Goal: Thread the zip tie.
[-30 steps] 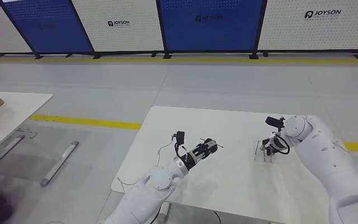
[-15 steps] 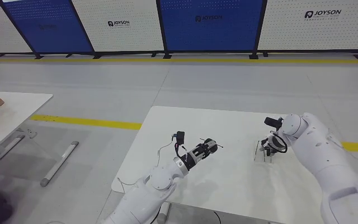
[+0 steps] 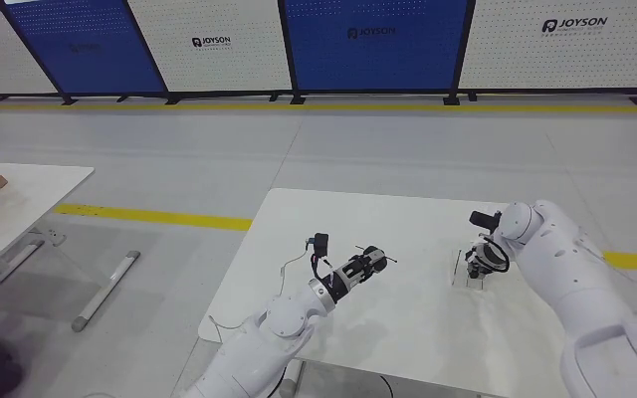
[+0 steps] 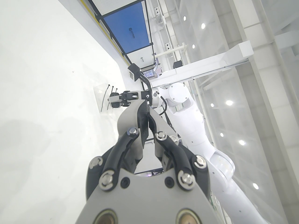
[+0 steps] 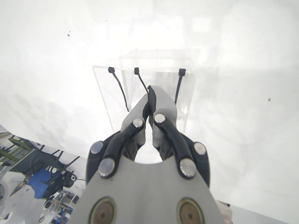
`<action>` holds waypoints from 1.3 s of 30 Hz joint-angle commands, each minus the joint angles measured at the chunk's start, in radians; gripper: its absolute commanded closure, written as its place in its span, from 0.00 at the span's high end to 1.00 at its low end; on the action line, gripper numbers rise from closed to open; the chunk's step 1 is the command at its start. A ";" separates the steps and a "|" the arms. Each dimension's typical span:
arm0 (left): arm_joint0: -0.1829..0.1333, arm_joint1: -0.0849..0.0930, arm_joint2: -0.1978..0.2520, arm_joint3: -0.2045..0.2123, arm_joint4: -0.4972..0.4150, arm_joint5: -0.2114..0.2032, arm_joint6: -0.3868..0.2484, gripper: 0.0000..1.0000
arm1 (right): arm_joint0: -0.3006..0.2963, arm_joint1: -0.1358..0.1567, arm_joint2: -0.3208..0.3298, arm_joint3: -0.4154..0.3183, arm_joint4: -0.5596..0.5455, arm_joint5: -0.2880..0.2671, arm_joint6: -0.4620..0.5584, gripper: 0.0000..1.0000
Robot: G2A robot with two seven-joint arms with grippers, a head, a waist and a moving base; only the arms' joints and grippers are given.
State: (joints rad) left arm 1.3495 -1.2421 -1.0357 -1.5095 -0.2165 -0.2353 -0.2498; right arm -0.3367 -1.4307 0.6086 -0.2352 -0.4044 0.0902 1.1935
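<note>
A clear acrylic stand [image 5: 109, 99] near the table's right side holds three black zip ties upright: a left one [image 5: 119, 86], a middle one [image 5: 140, 78] and a right one [image 5: 179, 83]. My right gripper [image 5: 150, 92] is over the stand [image 3: 462, 282], shut on the lower tail of the middle tie. In the top view the right gripper [image 3: 478, 267] sits at the stand's top. My left gripper [image 4: 145, 105] hovers over the middle of the table, well to the left of the stand [image 4: 98, 92], with its fingers pressed together. I make out a thin black zip tie between them.
The white table [image 3: 398, 328] has bare surface around both arms. Its front edge runs close behind the left arm [image 3: 299, 308]. Blue and white partition panels [image 3: 373, 40] stand far off across the floor.
The right arm has shifted slightly left and closer over the stand. The left arm has stayed still.
</note>
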 commanded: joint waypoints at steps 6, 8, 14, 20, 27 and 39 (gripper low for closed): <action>0.000 0.000 0.000 0.000 0.000 0.000 0.000 0.00 | 0.003 -0.005 0.005 0.021 -0.008 -0.026 -0.028 0.00; 0.000 0.000 0.000 0.000 0.000 0.000 0.000 0.00 | 0.001 -0.004 0.009 0.023 -0.010 -0.042 -0.040 0.00; 0.000 0.000 0.000 0.000 0.000 0.000 0.000 0.00 | -0.005 0.006 0.019 0.014 -0.015 -0.112 -0.063 0.00; 0.000 0.000 0.000 0.000 0.000 0.000 0.000 0.00 | -0.014 0.021 0.035 -0.006 -0.013 -0.166 -0.076 0.00; 0.000 0.000 0.000 0.000 0.000 0.000 0.000 0.00 | -0.031 0.045 0.056 -0.044 -0.016 -0.190 -0.085 0.00; 0.000 0.000 0.000 0.000 0.000 0.000 0.000 0.00 | -0.102 0.121 0.120 -0.198 -0.026 -0.219 -0.096 0.00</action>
State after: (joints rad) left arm 1.3495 -1.2421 -1.0357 -1.5095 -0.2165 -0.2353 -0.2498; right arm -0.4298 -1.3173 0.7211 -0.4111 -0.4282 -0.1340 1.0982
